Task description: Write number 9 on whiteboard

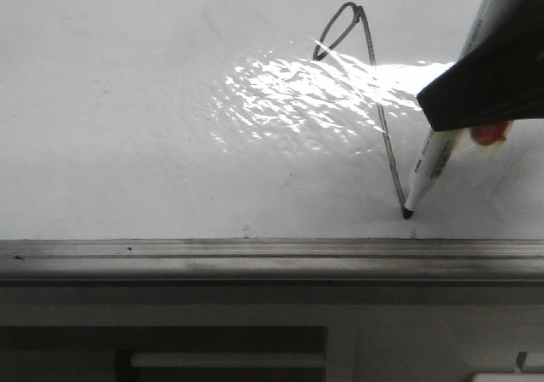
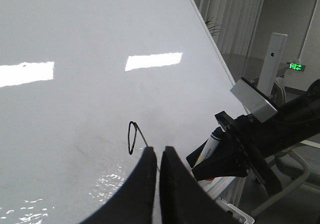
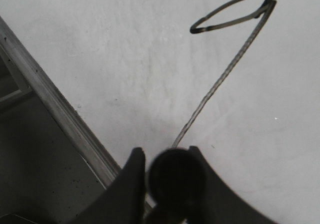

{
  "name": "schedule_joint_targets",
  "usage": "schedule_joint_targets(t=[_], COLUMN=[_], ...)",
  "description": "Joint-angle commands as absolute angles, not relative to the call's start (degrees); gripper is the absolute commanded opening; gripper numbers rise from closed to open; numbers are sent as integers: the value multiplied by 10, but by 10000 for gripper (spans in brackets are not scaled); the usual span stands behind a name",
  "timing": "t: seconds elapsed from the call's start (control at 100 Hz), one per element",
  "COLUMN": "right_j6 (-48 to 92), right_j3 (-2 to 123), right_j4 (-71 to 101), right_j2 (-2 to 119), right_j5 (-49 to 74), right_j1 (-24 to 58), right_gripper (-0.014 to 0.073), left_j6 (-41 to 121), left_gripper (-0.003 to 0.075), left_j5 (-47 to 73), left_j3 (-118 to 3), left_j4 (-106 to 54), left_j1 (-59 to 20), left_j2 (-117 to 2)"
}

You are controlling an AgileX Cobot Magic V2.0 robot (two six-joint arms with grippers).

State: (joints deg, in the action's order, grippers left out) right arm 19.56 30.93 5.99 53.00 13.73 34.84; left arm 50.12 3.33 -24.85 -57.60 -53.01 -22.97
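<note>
The number 9 (image 1: 374, 93) is drawn on the whiteboard (image 1: 127, 101) as a thin dark line, a narrow loop at the top and a long slanting tail. It also shows in the left wrist view (image 2: 132, 137) and in the right wrist view (image 3: 227, 22). My right gripper (image 1: 484, 84) is shut on a white marker (image 1: 433, 165), whose black tip touches the board at the tail's lower end. In the right wrist view the right gripper (image 3: 165, 156) holds the marker's dark round end (image 3: 172, 176). My left gripper (image 2: 156, 154) is shut and empty, above the board, left of the right gripper.
A grey metal edge strip (image 1: 255, 253) runs along the whiteboard's near side, with a grey slotted panel (image 1: 221, 348) below it. Bright glare (image 1: 297, 93) lies across the board by the 9. A chair and curtains (image 2: 235, 9) stand beyond the board's far edge.
</note>
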Motion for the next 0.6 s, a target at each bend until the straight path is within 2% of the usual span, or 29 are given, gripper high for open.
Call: schedule_joint_targets(t=[0.0,0.22,0.36,0.41,0.53,0.59], right_j6=[203,203,203,203,204,207], right_j3=[328,428,479,488,489,489], right_j4=[46,51,51,51,51,51], right_j2=[522,456,451,454,460,465], right_j5=[115,233,316,337,356,357], right_j1=[347,425,477,491,521,537], right_gripper=[-41,-42,-42,-42,-54,-69], left_j6=[499,499,500,505,535,558], left_gripper=[-20,-20,4,61,307,395], left_j5=[9,23,79,110,181,207], left_j3=[-264,-264,-266,-272,-300,-318], left_j4=[-581,-582,-577,-569,-566,-567], left_j1=[-531,-531,-531,-531,-533,-534], left_j2=[-237,-241,-285,-313,-399,-437])
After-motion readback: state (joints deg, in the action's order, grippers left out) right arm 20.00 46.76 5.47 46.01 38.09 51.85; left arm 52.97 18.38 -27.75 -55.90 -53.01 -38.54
